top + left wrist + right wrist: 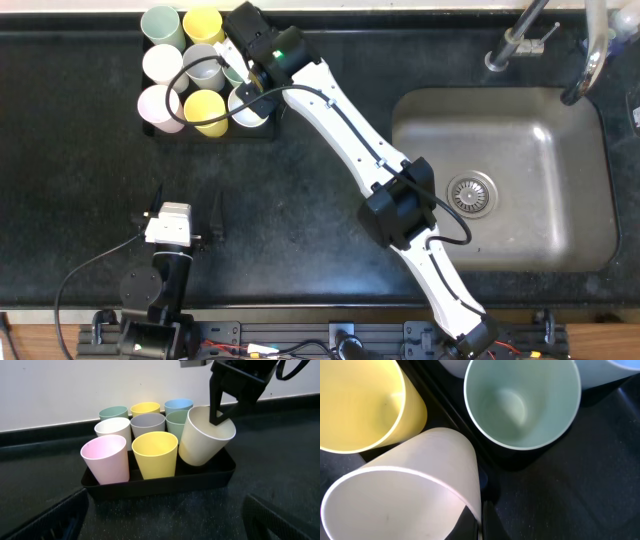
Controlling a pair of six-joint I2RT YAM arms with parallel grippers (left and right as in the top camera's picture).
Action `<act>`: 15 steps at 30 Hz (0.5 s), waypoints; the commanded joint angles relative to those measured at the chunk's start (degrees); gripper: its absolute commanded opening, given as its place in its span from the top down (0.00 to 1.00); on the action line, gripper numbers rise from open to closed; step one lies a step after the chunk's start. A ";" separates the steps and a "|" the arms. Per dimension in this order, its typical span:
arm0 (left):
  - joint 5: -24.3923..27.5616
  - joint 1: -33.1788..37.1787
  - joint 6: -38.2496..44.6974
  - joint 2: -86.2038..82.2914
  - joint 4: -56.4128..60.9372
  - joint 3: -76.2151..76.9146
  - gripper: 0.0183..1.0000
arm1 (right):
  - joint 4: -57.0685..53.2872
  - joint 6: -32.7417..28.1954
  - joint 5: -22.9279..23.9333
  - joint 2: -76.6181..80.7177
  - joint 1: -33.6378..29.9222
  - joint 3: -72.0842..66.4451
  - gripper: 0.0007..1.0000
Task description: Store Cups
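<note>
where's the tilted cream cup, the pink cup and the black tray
cream cup point(200, 444): left wrist view, on its outer side wall
pink cup point(107, 466): left wrist view, on its outer side
black tray point(165, 486): left wrist view, on its front wall

tray stands on the counter, left of the sink; cups stand in it, with a tilted cup at its right end.

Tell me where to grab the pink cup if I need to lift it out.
Take the pink cup by its rim from above, one finger inside, one outside toward the tray corner. It stands upright, mouth open, with the yellow cup and white cup crowding its other sides.
</note>
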 commanded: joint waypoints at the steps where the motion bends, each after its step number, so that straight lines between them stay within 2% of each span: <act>1: 0.57 -0.24 -0.35 -0.57 -0.07 -0.20 0.00 | -0.37 -0.79 0.55 1.75 0.39 1.62 0.96; 12: 0.57 -0.24 -0.35 -0.57 -0.07 -0.20 0.00 | -2.08 -1.70 0.66 2.49 0.44 1.62 0.96; 15: 0.57 -0.24 -0.35 -0.57 -0.07 -0.20 0.00 | -2.43 -1.84 2.49 2.97 0.44 1.62 0.96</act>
